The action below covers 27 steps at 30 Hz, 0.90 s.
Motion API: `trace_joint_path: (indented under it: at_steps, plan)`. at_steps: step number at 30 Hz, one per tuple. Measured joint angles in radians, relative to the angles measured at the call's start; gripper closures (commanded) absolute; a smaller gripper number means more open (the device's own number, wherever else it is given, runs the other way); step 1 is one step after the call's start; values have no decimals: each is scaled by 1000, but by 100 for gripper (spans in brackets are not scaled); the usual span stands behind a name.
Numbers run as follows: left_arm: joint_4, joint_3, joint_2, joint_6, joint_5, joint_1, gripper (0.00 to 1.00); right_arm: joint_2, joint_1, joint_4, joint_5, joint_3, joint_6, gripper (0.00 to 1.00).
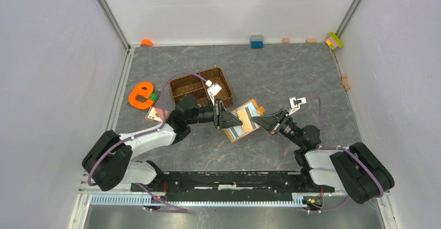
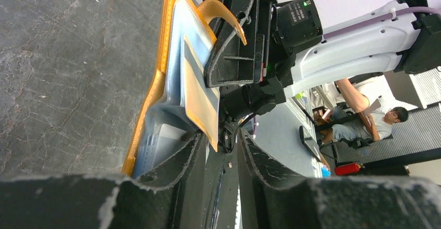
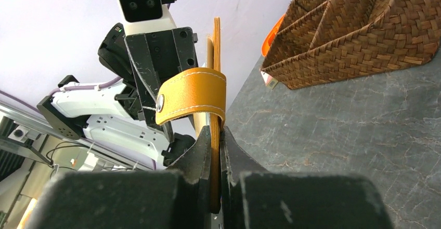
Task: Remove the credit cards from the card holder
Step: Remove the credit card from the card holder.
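Bright even light, soft shadows, wrist views' near foreground blurred

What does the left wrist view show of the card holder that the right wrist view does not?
Only the left wrist view: the card holder opened, showing its pale blue-grey lining and a tan panel, card or pocket unclear, with the left tool parted at its edge. Only the right wrist view: the snap tab's stud, the holder edge-on, pinched in the right tool, and the woven tray. Both: the holder and the grey table.
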Motion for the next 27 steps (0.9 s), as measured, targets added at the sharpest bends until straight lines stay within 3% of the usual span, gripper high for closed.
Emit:
trace_joint_path:
  at_steps: [2,5,11,18,23,27]
  plan:
    - [0,0,0,0,0,0,78,5,0,0,0,0,14,100]
    - [-1,0,0,0,0,0,83,3,0,2,-5,0,20,100]
    - [-1,0,0,1,0,0,72,1,0,2,-8,0,26,100]
    - [-38,0,0,3,-6,-5,74,13,11,2,-16,0,24,100]
    - [-71,0,0,8,-28,-5,97,14,16,2,-18,0,14,100]
    - [-85,0,0,14,-31,-5,98,14,18,2,-20,0,6,78]
